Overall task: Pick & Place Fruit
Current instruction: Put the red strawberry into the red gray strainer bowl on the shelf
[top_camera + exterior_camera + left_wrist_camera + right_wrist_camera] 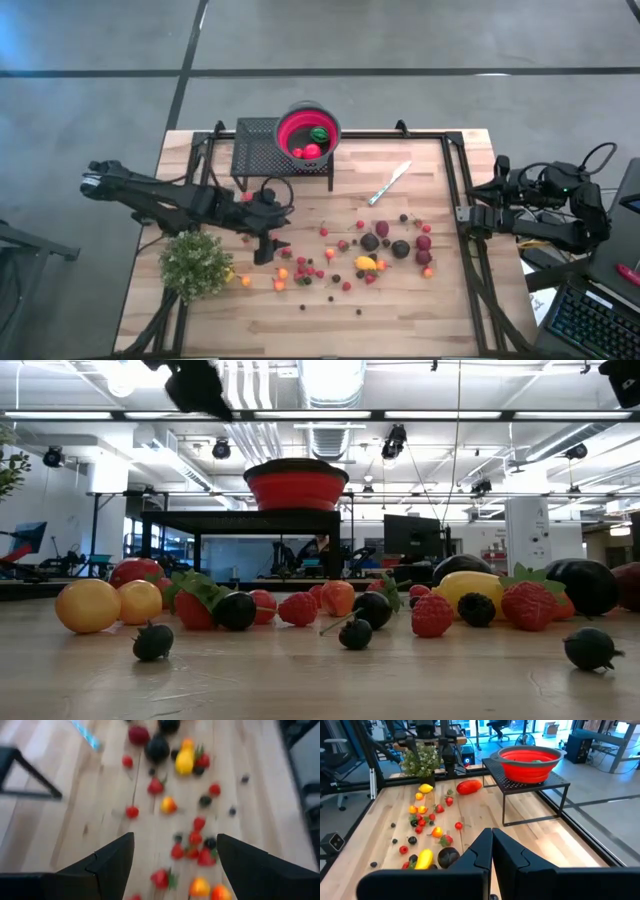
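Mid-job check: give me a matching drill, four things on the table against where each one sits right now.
Things:
1. red bowl
2. silver knife
3. bushy green plant
4. left gripper

Places:
A. lying flat between the rack and the scattered fruit
B. open, above the fruit's left edge
C. on the black mesh rack
D. near the table's left edge

Pairs: 1-C, 2-A, 3-D, 4-B
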Available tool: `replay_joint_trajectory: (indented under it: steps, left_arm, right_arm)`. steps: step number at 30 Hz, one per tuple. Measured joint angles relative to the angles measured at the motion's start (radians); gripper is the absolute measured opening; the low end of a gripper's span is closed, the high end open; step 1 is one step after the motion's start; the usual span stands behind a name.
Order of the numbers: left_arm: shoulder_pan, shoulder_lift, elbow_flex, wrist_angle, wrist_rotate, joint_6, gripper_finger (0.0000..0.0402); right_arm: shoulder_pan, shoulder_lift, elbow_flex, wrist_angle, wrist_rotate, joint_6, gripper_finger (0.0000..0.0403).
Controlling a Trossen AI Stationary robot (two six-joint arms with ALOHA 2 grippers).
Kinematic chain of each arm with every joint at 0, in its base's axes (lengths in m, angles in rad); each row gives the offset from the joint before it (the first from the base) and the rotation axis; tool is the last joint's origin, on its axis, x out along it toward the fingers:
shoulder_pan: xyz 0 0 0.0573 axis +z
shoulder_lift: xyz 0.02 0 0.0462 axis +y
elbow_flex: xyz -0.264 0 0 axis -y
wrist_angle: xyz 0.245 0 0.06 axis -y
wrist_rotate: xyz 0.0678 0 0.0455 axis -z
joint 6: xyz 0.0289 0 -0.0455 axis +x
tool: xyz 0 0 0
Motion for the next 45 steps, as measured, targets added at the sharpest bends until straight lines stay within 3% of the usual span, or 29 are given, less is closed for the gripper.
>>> replay_joint_trajectory:
  steps: [7, 14, 23, 45]
  left_arm:
    - [0.001, 0.027, -0.041, -0.206, -0.044, -0.193, 0.0289]
    - [0.004, 0.089, -0.078, -0.27, -0.045, -0.37, 0.0289]
    - [0.017, 0.212, -0.079, -0.472, 0.014, -0.639, 0.0289]
    - [0.055, 0.406, -0.079, -0.458, 0.031, -0.662, 0.0283]
  right_arm:
    - [0.0, 0.0, 0.0, 0.0, 0.0, -0.003, 0.0008]
    - [0.0, 0.0, 0.0, 0.0, 0.0, -0.007, 0.0008]
    - [0.0, 0.0, 0.0, 0.0, 0.0, -0.007, 0.0008]
    - [0.0, 0.0, 0.0, 0.001, 0.0, -0.01, 0.0008]
